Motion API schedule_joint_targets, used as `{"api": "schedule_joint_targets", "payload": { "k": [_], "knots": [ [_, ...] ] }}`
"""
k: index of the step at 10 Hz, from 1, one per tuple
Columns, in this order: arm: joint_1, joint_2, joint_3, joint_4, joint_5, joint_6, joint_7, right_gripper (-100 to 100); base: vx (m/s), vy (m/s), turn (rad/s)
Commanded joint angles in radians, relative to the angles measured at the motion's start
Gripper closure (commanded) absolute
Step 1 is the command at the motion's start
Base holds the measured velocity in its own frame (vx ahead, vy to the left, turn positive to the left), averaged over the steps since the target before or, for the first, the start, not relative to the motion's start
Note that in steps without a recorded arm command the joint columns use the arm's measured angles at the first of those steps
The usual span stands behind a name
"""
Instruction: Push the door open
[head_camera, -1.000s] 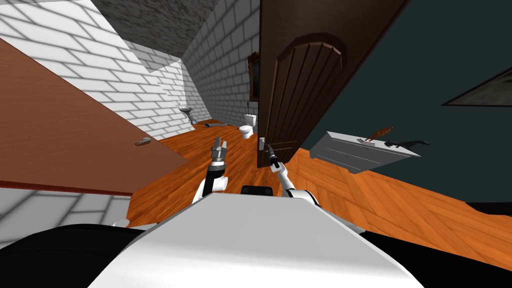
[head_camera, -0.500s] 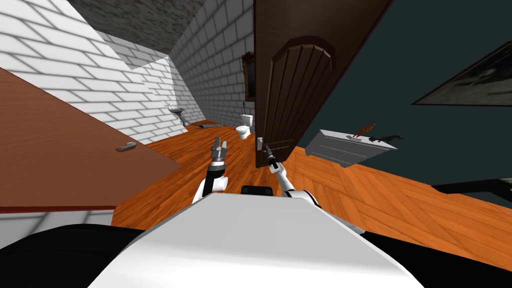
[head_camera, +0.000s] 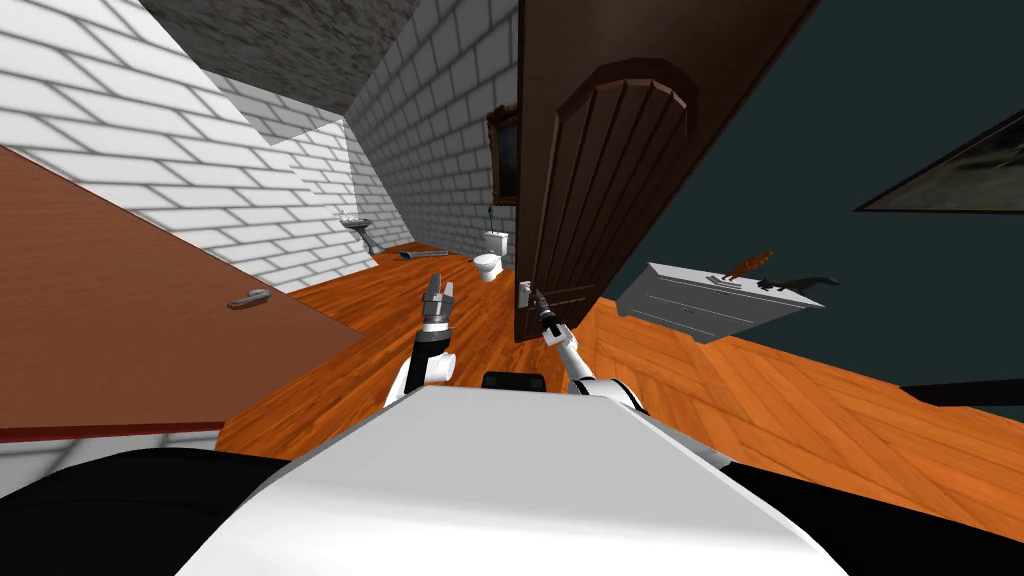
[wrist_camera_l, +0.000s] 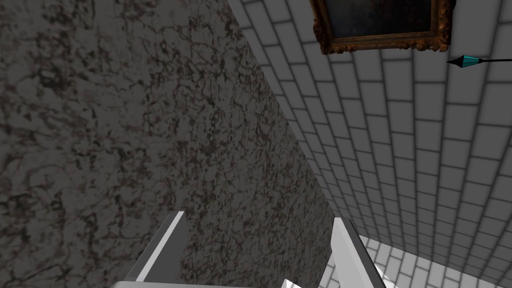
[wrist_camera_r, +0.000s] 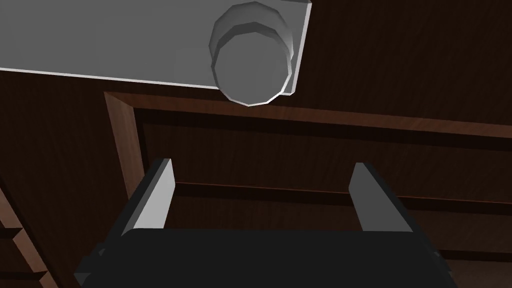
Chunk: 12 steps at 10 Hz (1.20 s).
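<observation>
Up against the door (head_camera: 600, 180), nothing grabbed

Right hand (wrist_camera_r: 262, 167) is spread wide and empty, pointing at the dark brown panel right by its grey knob (wrist_camera_r: 250, 70). Left hand (head_camera: 438, 292), also wide, hangs off to the side.

Head camera: steeply down and forward. Right wrist camera: close to the dark brown door (wrist_camera_r: 310, 145), facing its grey knob (wrist_camera_r: 250, 70). Left wrist camera: aimed upward, elsewhere. Head and right wrist views share the door.
</observation>
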Motion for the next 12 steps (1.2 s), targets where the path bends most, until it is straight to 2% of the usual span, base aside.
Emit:
{"api": "schedule_joint_targets", "payload": {
  "k": [1,3,4,5,10,11,12],
  "knots": [
    [0.000,0.007,-0.002,-0.004,-0.002,0.005,0.002,-100,0.248,0.085,0.028],
    [-0.003,0.048,-0.007,-0.002,-0.004,0.007,0.007,-100,0.239,0.081,0.024],
    [-0.001,0.039,-0.006,-0.003,-0.003,0.007,0.008,-100,0.093,0.033,0.005],
    [-0.001,0.039,-0.006,-0.003,-0.003,0.007,0.008,100,0.000,0.000,0.000],
    [-0.001,0.039,-0.006,-0.003,-0.003,0.007,0.008,100,-0.021,-0.007,0.002],
    [0.002,0.015,-0.021,-0.003,-0.010,0.009,0.016,100,0.072,0.072,-0.029],
    [0.002,0.010,-0.025,-0.003,-0.012,0.009,0.017,100,0.115,0.112,-0.048]
  ]
}}
